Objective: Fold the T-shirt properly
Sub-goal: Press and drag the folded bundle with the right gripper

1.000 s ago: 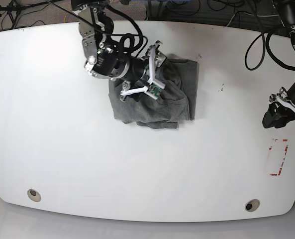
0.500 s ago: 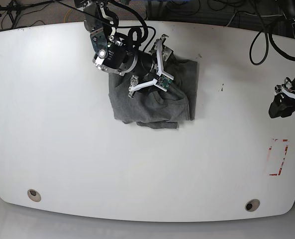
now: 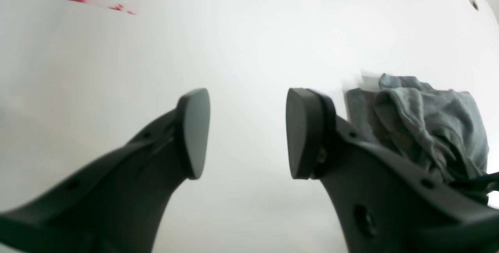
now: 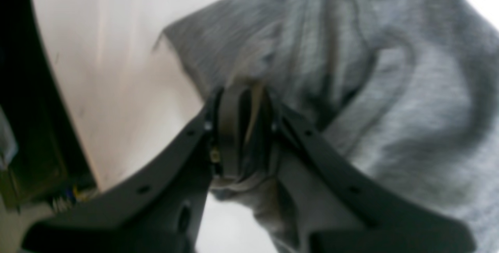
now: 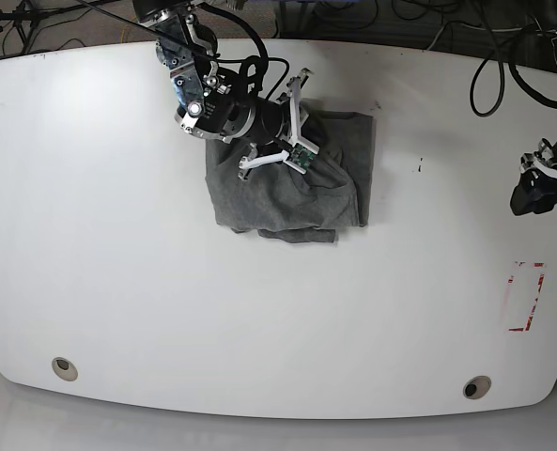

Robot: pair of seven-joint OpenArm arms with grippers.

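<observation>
Base view: the T-shirt (image 5: pixel 301 183) lies as a crumpled, partly folded grey mass on the far half of the white table (image 5: pixel 259 310), slightly left of centre. The right gripper (image 5: pixel 292 132) sits over the shirt's upper left portion, its arm reaching in from the far edge. The left gripper (image 5: pixel 538 188) hangs at the right margin of the table, well apart from the cloth. A red rectangular outline (image 5: pixel 525 296) is marked on the tabletop near the right edge, and two round holes (image 5: pixel 64 367) pierce the near edge. This view does not resolve the jaw state of either gripper.

Right wrist view: the right gripper (image 4: pixel 243 128) appears close up, its two dark fingers (image 4: pixel 230 136) drawn together on a bunched fold of the T-shirt (image 4: pixel 351 50); cloth fills the narrow gap between them. The fabric rises in soft ridges behind the fingers, and bare table (image 4: pixel 117 69) shows to the left. The picture is blurred, so finer detail of the grip cannot be told.

Left wrist view: the left gripper (image 3: pixel 247 132) is spread, with bare table (image 3: pixel 241 30) visible between its two pads (image 3: pixel 193 128) and nothing held. The T-shirt (image 3: pixel 429 120) shows at the right, beyond the right-hand finger, as a rumpled heap. The red outline (image 3: pixel 97 3) appears at the upper left, blurred.
</observation>
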